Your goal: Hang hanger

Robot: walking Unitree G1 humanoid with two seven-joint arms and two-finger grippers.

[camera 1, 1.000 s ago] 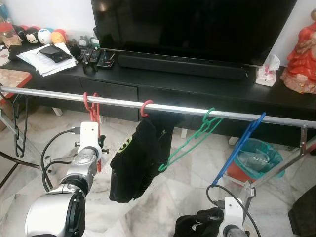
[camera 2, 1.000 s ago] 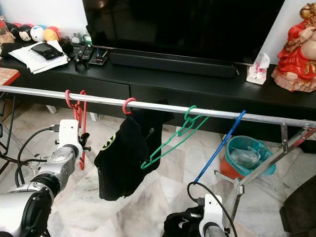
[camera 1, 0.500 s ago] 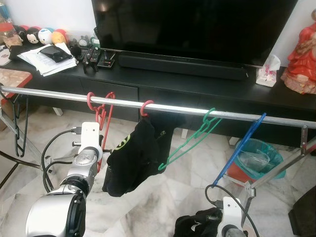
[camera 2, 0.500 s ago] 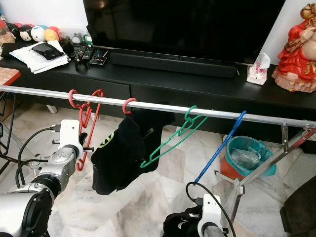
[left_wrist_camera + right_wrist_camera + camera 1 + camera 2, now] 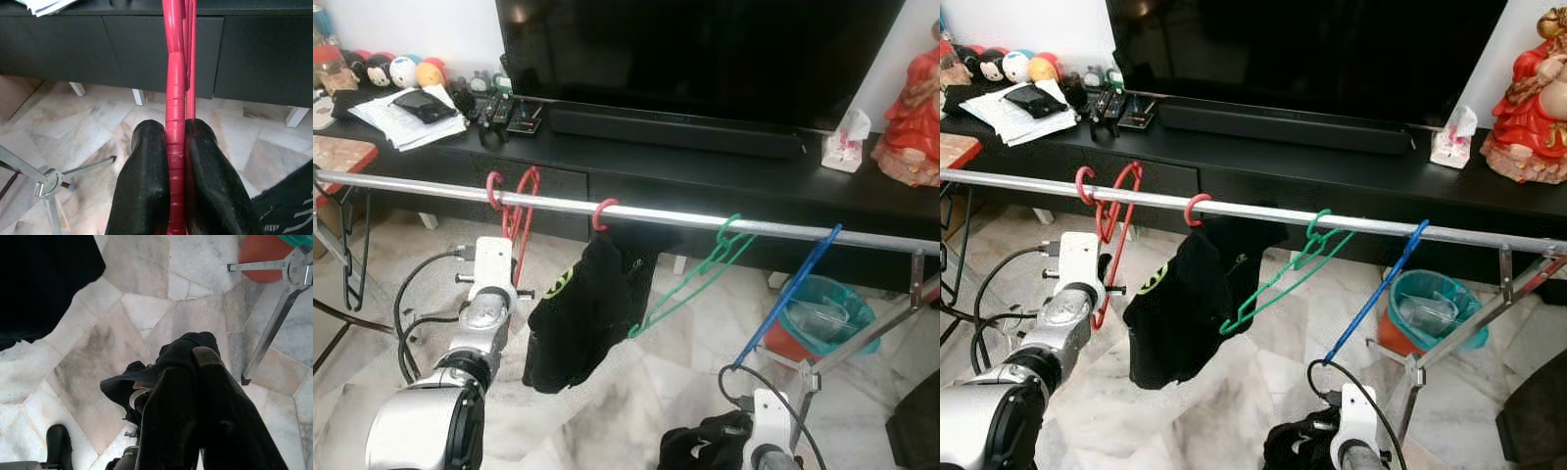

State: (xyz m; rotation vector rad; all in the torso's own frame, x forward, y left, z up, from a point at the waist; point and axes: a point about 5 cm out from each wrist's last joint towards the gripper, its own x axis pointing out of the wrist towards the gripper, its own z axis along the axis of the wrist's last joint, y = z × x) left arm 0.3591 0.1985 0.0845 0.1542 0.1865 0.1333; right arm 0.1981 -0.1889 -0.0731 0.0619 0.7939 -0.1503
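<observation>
Left hand (image 5: 176, 147) raised, clamped; right hand (image 5: 198, 382) low, seemingly closed.

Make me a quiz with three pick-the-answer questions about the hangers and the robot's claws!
1. Where does the black garment hang?
A. on the rail, between the red hanger and the green hanger
B. over the TV
C. in the teal bin

2. How many hangers hook on the rail?
A. two
B. five
C. six

3. What is the left claw doing?
A. hanging open
B. shut on the red hanger
C. holding a phone

Answers:
1. A: its pink hook sits on the rail, right of the red hanger and left of the green hanger.
2. B: black, red, the pink-hooked one, green, and the blue hanger.
3. B: the wrist view shows both fingers pressed on the red bar. The right claw grips a dark cloth.
</observation>
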